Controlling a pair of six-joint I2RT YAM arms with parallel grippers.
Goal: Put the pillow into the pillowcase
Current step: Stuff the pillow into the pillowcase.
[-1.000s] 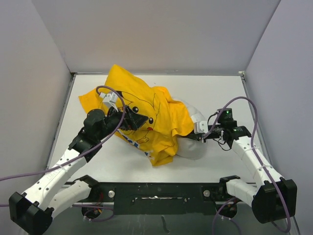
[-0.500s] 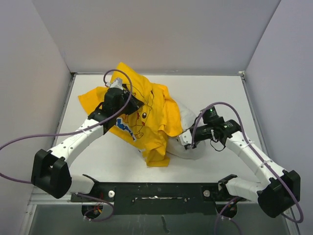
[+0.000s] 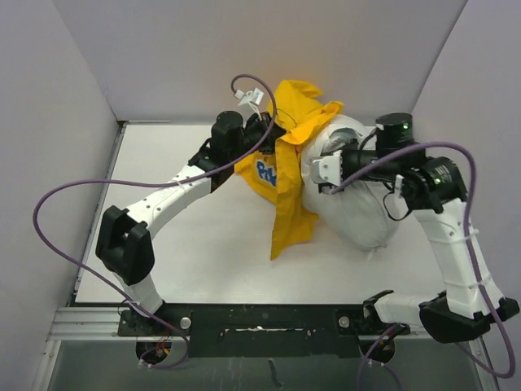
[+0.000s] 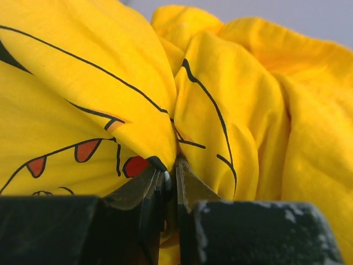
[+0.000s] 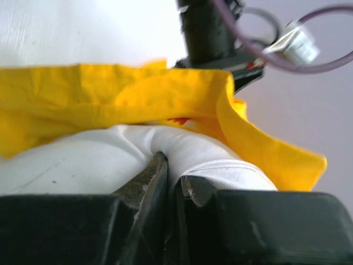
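Top view bright, even, sharp. Light from above. Soft faint shadows on table (image 3: pixel 203 244). Wrist views: near fingers (image 4: pixel 140 190) dark, blurry. Pillowcase (image 4: pixel 231 110) bright, clear in left one. Far parts fuzzy in right one.

The pillow (image 3: pixel 362 213) lies partly hidden under the pillowcase (image 3: pixel 290 195), whose lettering (image 3: pixel 265 172) folds partly away

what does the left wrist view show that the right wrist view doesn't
Only the left wrist view: black outlines and red-orange marks printed on the bright yellow printed fabric pillowcase, and the left end effector shut on a fold of it. Only the right wrist view: the right end effector pinching the plump white fabric pillow, with a purple cable beyond. Both: the yellow pillowcase cloth.
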